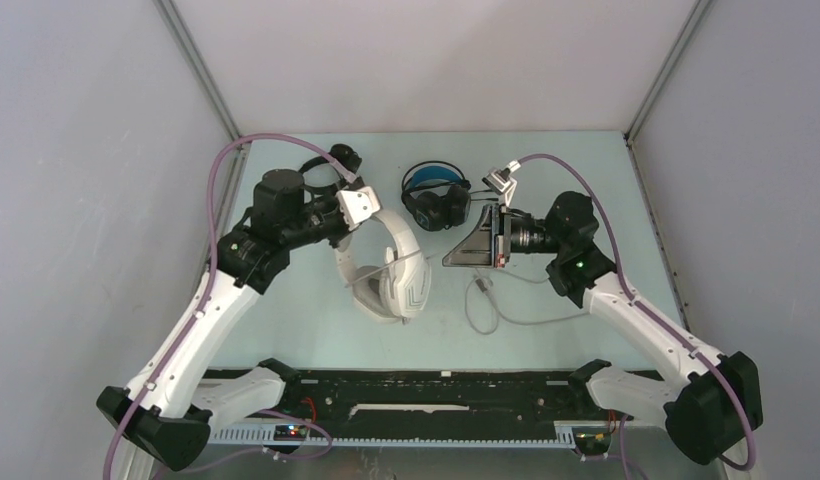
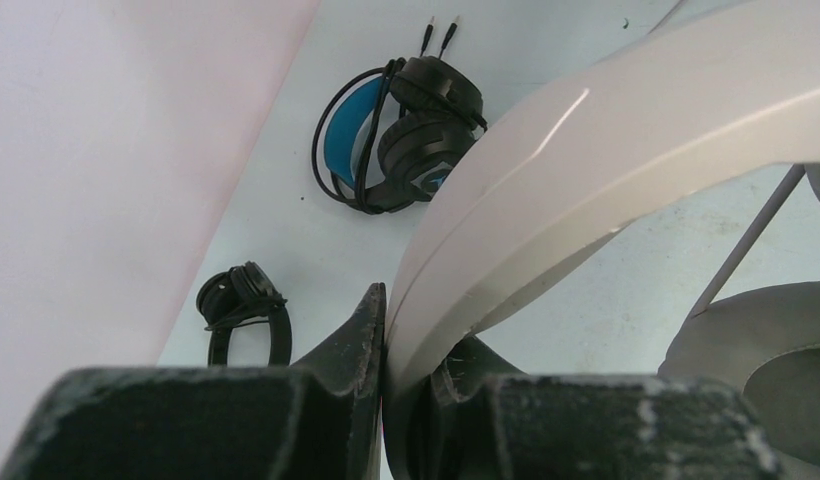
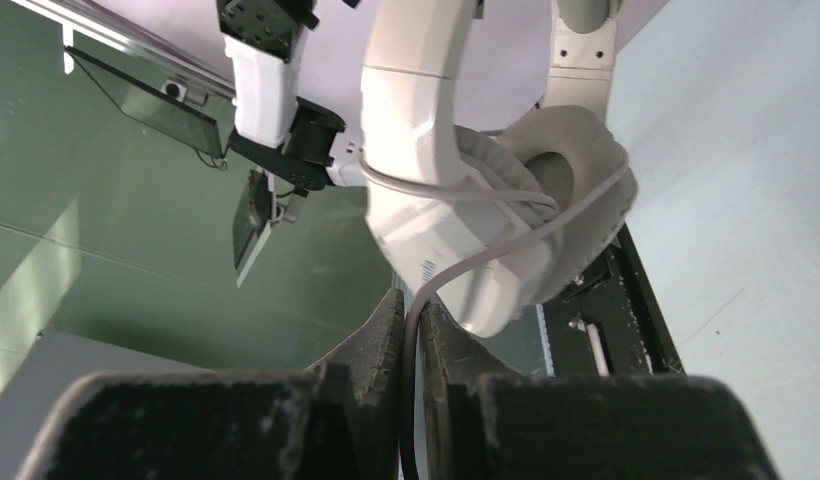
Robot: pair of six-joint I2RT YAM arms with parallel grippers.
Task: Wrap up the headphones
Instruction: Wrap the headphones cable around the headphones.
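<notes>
White headphones (image 1: 391,280) hang in the air over the middle of the table (image 1: 586,200), between your two arms. Your left gripper (image 2: 386,305) is clenched on the headband (image 2: 586,150), with the band wedged between both fingers. Your right gripper (image 3: 412,310) pinches the cable (image 3: 466,265), which is looped around the ear cup (image 3: 561,190) and runs down into the narrow gap between the fingers. The blue-banded pair (image 1: 436,195) and the small black pair (image 1: 331,160) lie toward the far edge, apart from both grippers.
</notes>
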